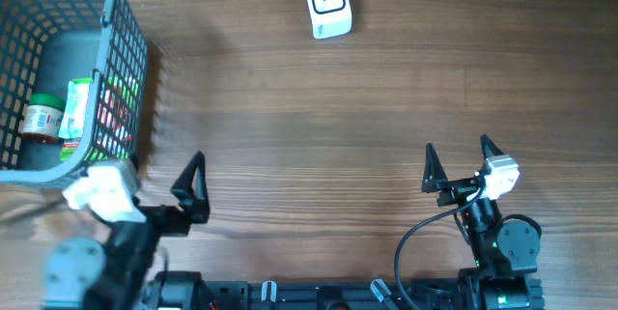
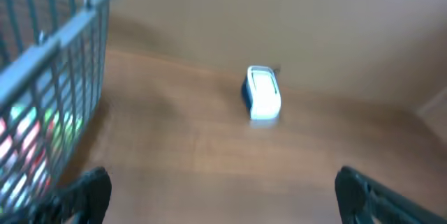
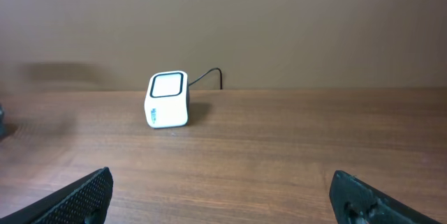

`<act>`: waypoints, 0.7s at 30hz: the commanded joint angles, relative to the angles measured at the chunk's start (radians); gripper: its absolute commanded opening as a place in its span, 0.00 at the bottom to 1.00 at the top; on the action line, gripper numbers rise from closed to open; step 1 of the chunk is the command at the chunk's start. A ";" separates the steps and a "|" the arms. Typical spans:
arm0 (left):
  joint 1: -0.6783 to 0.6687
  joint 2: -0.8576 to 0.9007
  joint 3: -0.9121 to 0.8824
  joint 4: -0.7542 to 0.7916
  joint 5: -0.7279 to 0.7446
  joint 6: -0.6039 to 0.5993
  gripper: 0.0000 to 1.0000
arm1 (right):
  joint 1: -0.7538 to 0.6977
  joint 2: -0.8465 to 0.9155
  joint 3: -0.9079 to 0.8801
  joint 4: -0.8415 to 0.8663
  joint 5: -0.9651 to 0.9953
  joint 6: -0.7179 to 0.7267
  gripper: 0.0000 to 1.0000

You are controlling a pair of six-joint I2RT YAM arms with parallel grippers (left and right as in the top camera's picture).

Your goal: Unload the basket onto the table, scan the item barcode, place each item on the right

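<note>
Basket in the surface's far-left corner holds a green carton, long axis far-to-near, beside a jar. Left gripper and right gripper jaws spread.

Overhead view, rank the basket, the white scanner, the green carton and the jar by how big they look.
1. basket
2. white scanner and green carton: they look about alike, and the carton is partly hidden, so I can't rank them.
3. jar

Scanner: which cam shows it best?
Right wrist: the scanner is sharp, unobstructed and fairly large, with its top window facing the camera. Overhead shows it small, from straight above, near the top edge of the frame. Left wrist shows it blurred.
</note>
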 commanded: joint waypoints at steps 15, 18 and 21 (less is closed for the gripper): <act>0.156 1.359 1.356 -0.535 -0.375 0.095 1.00 | -0.007 0.002 -0.001 0.005 -0.005 -0.007 1.00; 0.319 1.395 1.356 -0.525 -0.374 0.103 1.00 | -0.007 0.002 -0.001 0.005 -0.005 -0.007 1.00; 0.468 1.451 1.356 -0.542 -0.356 0.160 1.00 | -0.007 0.002 -0.001 0.005 -0.006 -0.007 1.00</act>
